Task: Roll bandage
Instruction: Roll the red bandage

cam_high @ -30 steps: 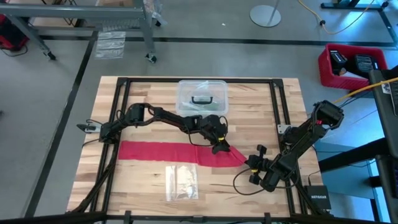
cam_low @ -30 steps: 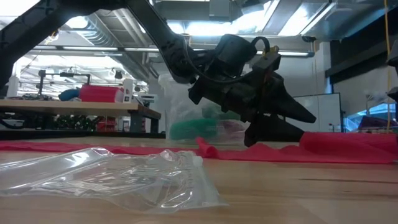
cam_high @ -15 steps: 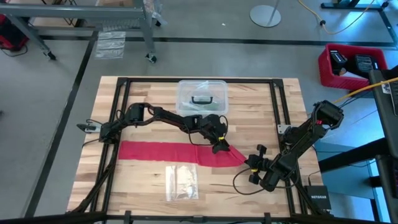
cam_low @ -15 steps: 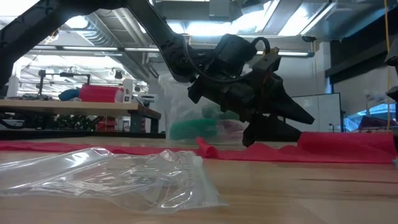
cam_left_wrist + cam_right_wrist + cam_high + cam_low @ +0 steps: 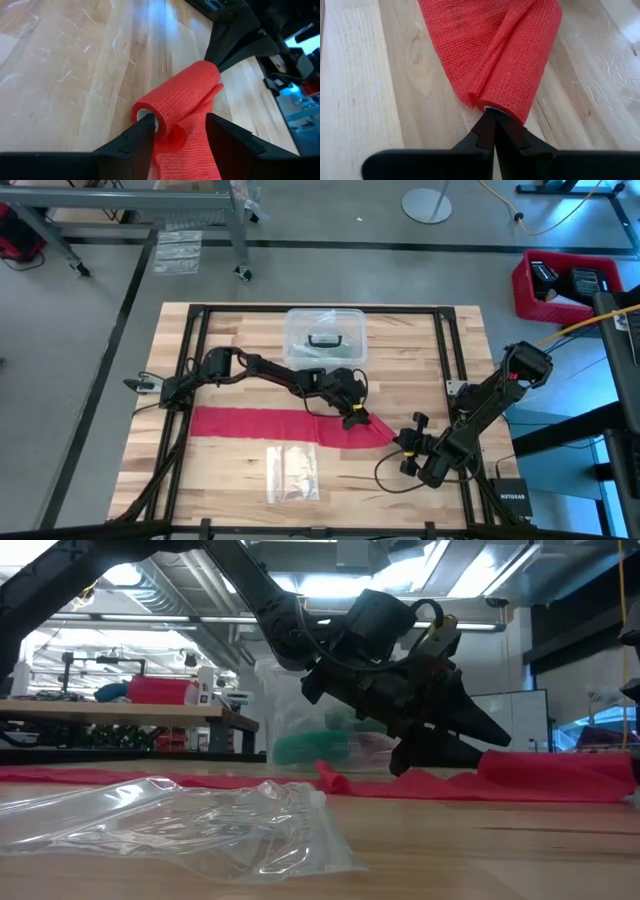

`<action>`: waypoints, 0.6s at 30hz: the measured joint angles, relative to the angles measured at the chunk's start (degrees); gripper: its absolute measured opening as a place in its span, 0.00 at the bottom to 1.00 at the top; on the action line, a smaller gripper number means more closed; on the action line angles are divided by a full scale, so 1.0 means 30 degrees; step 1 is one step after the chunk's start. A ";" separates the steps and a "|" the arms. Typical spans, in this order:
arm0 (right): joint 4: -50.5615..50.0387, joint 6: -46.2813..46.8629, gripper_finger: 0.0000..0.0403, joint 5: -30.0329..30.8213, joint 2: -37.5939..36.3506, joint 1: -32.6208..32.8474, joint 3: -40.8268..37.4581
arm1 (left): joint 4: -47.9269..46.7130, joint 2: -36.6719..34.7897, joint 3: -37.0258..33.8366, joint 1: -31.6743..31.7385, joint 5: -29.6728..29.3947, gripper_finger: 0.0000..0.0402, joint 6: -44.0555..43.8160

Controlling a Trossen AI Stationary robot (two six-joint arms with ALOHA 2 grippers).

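The bandage (image 5: 290,426) lies flat across the worktop (image 5: 230,340), long axis left to right, with only its right end wound into a short roll. My left gripper (image 5: 352,416) sits at that roll's far end, jaws apart around it. My right gripper (image 5: 403,442) is at the near-right end — jaws pressed together, tips into the core.

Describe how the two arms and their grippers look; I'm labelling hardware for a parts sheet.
Both arms are dark, jointed links with black cables running along them. The left gripper has black wedge-shaped fingers and a small yellow marking near its wrist. The right gripper has matte black fingers tapering to points.
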 joint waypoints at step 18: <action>0.0036 -0.0123 0.02 0.0022 -0.0007 0.0007 0.0000 | -0.1658 -0.0066 0.1122 -0.0415 -0.0625 0.42 0.1014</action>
